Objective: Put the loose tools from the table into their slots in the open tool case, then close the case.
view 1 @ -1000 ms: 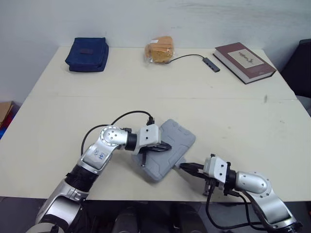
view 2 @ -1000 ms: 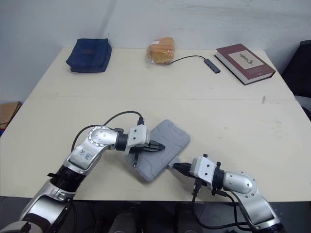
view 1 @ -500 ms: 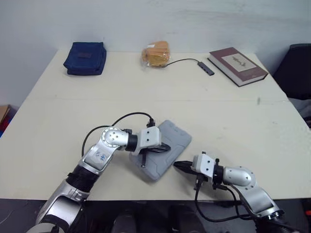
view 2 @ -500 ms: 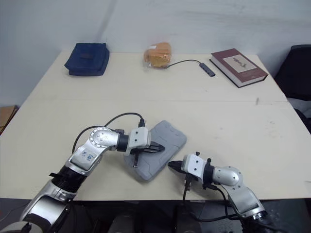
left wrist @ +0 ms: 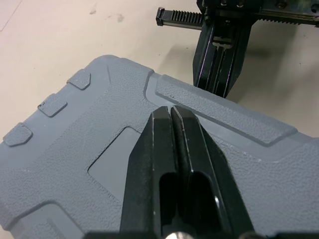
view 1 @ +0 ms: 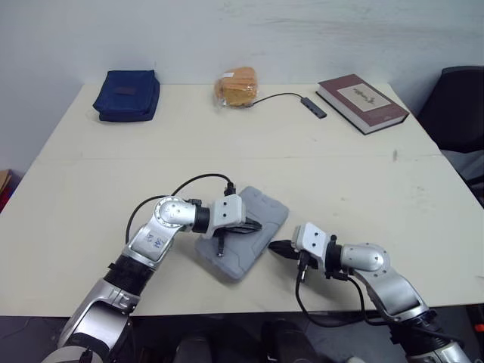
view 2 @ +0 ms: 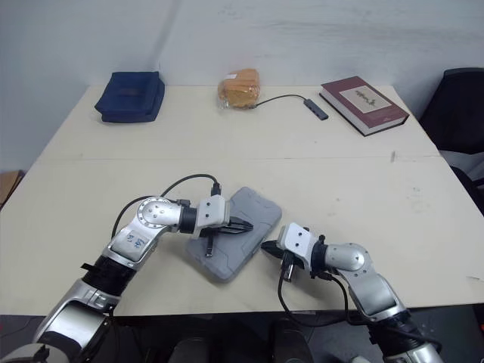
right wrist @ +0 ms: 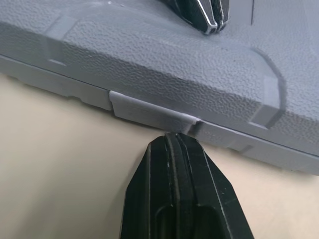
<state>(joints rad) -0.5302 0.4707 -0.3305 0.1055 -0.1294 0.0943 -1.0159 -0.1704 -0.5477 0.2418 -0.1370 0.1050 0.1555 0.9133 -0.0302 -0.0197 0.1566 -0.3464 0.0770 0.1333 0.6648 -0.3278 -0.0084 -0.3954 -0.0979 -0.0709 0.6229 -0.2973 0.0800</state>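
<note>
Resting on the tool case (view 1: 266,212), left claw (view 1: 255,224) pinched empty — right claw (view 1: 274,246) likewise at its edge latch (right wrist: 149,110)

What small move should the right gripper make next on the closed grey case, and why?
Probably push the right gripper forward against the latch tab. The grey case lies closed, the shut left gripper rests on its lid, and the right gripper's shut tips sit just before the tab.

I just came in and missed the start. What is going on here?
The robot is working on a grey case, which lies shut on the table. The left gripper, fingers shut, sits over the lid. The right gripper, also shut, has its tip at the latch on the case's edge.
</note>
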